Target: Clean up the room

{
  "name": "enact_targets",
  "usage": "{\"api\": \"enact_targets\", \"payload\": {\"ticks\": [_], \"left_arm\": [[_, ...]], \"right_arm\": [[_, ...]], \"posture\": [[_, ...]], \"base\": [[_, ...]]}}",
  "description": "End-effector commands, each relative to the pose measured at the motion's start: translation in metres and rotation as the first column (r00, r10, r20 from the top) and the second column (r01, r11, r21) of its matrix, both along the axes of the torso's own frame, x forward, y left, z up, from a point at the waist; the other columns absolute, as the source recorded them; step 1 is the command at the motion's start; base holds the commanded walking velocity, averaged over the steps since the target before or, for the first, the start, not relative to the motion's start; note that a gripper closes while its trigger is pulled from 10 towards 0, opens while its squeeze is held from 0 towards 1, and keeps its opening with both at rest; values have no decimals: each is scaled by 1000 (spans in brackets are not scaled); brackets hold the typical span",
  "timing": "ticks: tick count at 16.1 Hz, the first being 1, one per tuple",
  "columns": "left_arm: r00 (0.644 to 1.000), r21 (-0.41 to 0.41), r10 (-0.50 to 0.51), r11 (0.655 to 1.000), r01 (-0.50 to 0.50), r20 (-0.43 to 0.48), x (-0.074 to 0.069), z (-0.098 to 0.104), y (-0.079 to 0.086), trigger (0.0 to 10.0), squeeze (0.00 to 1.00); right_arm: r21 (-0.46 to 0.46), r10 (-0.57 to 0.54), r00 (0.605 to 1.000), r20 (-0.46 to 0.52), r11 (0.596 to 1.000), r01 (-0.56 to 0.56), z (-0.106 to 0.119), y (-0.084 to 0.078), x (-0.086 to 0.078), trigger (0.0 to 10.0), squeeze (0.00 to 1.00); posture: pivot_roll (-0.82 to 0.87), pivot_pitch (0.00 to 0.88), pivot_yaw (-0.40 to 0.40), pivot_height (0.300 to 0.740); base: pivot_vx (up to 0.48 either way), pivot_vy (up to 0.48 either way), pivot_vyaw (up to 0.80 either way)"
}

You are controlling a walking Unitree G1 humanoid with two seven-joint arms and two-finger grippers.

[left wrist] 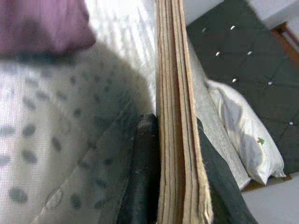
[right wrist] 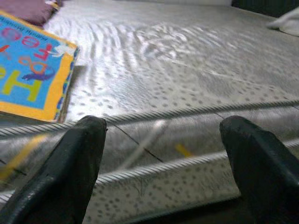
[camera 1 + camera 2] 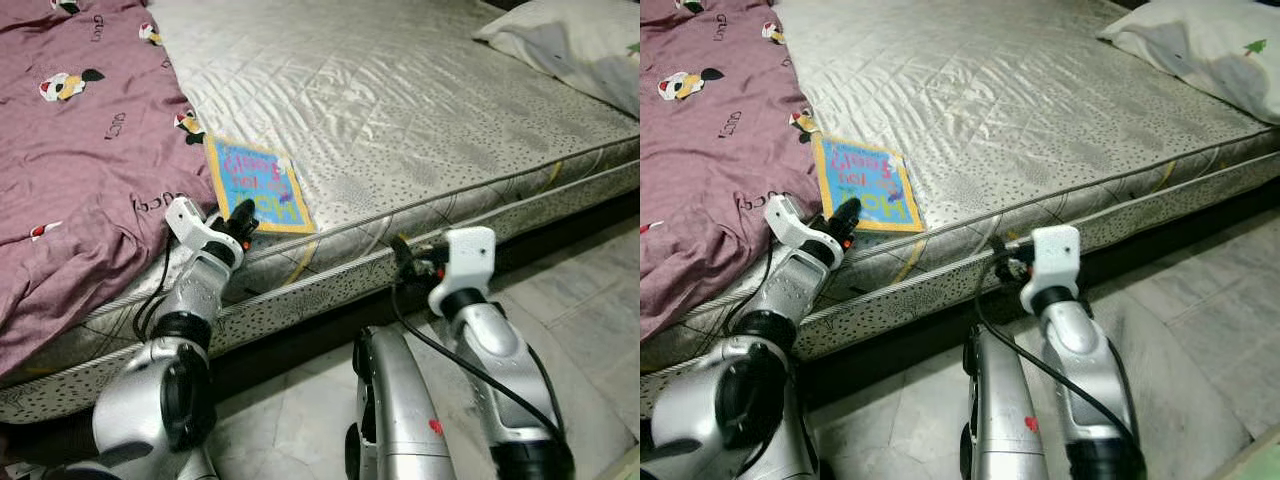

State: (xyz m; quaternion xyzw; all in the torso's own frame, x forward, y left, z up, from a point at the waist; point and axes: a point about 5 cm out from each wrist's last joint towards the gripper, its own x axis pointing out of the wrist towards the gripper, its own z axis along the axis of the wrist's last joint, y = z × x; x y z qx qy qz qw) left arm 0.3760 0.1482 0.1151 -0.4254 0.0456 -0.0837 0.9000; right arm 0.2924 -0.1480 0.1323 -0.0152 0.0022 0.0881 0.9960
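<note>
Far left of the bed: a purple blanket (image 3: 70, 150) w/ cartoon prints, rumpled, draped over the mattress (image 3: 400, 110) and hanging past its front edge. Just right of the blanket, near the mattress's front edge, is a children's book (image 3: 256, 184) – blue cover, yellow border, coloured lettering – held tilted over the quilted silver surface, one corner close to the blanket. Left gripper (image 3: 243, 218) is at the book's near edge; in the left wrist view the book's page stack (image 1: 177, 121) runs edge-on between the two black fingers (image 1: 142, 177), one finger on each side & pressed against it, so the jaws are narrow, clamped on the book. Left arm reaches up from the floor side, wrist at the mattress edge. Further right, the right gripper (image 2: 163, 163) sits in front of the mattress's side wall, below the piped seam; its fingers (image 2: 70, 172) are spread wide apart, nothing between them, touching nothing as far as can be seen. From that wrist cam the book shows off to one side, over the mattress, well apart from the right jaws. Far right, at the back corner of the bed, a white pillow (image 3: 580, 40) w/ a small green mark. Below the bed, pale tiled floor (image 3: 590, 320).
</note>
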Motion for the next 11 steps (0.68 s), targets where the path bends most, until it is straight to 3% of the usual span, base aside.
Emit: {"api": "enact_targets", "payload": {"ticks": [1,6,7,8,9,10,11], "left_arm": [[995,57,19,998,-25,101,2,17,7,0,0],[950,240,65,960,-143,304,-23,47,22,0,0],[925,341,72,916,-209,373,-36,59,29,0,0],[897,449,74,846,-288,435,-51,71,35,0,0],[893,474,96,820,-321,439,-57,73,37,0,0],[882,542,91,758,-362,462,-68,74,37,0,0],[878,609,82,689,-392,472,-78,74,34,8549,0]], "right_arm": [[1,10,1000,0,1000,-10,-2,3,3,10000,0],[75,45,999,6,996,-45,-8,21,12,10000,0],[101,54,998,24,993,-56,-7,26,16,10000,0],[123,61,997,45,990,-66,-5,31,20,10000,0],[132,70,996,51,988,-77,-5,34,21,10000,0],[132,83,995,54,987,-89,-5,37,20,10000,0],[135,87,995,53,986,-93,-6,38,20,10000,0]], "posture": [[-101,0,-44,423],[-20,0,-40,423],[11,0,-38,423],[26,0,-38,423],[36,0,-37,423],[39,0,-37,432],[45,0,-36,446]], "base": [[0,0,0],[0,0,0],[0,0,0],[0,0,0],[0,0,0],[0,0,0],[0,0,0]]}}
